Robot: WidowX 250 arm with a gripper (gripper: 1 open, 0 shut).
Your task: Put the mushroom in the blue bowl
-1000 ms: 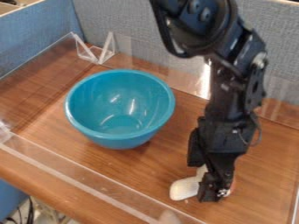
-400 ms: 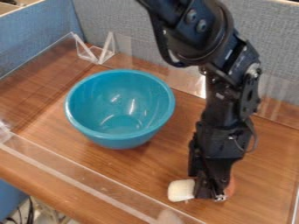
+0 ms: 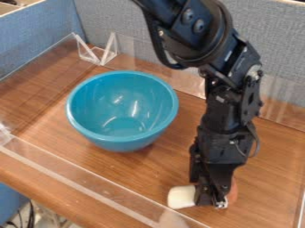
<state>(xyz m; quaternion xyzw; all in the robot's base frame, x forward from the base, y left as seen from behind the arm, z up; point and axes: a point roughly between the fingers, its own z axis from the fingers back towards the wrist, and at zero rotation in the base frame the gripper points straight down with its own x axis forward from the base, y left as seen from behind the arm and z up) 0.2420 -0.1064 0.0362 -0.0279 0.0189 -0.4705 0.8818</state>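
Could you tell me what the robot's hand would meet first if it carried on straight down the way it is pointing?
The hand points down and is shut on the mushroom, which lies on the wooden table. Going further down, it would most likely press straight into the table, with no visible gap left.

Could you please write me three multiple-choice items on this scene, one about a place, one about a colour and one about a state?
1. Where does the mushroom lie?
A. in the bowl
B. on the wooden table, near the front edge
C. by the back wall

2. What colour is the bowl?
A. turquoise-blue
B. red
C. yellow

3. What is in the bowl?
A. the mushroom
B. a spoon
C. nothing

Key: 1 B, the cream stem shows on the table under the gripper, whose jaws are shut on the mushroom; 2 A, its glossy surface is plainly blue; 3 C, its inside shows bare.
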